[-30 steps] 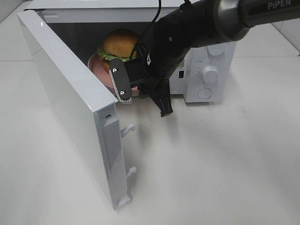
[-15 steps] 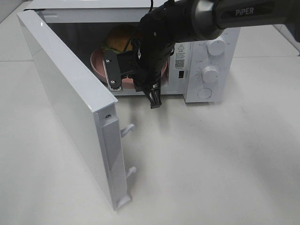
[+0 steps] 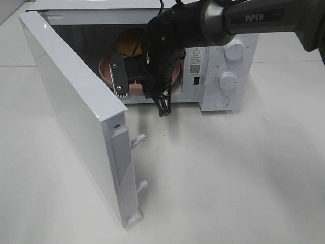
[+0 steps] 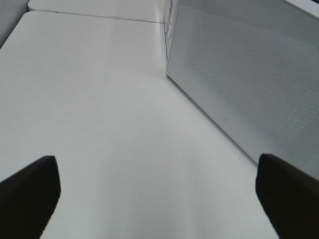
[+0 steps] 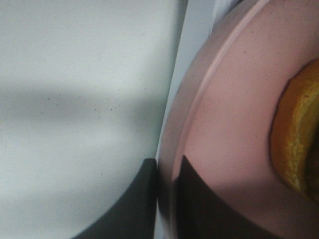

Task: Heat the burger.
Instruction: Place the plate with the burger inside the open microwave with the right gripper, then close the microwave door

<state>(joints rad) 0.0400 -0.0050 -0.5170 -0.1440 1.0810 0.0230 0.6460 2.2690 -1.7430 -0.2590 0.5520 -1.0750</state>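
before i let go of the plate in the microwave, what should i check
1. Door swung wide open: ok.
2. Right hand shut on the plate rim: ok, one finger on each side of the rim.
3. Burger sitting on the plate: ok.
4. Plate resting on the microwave floor: cannot tell, the arm hides its underside.
5. Left hand open and apart from the door: ok, it faces the door's outer side over bare table.
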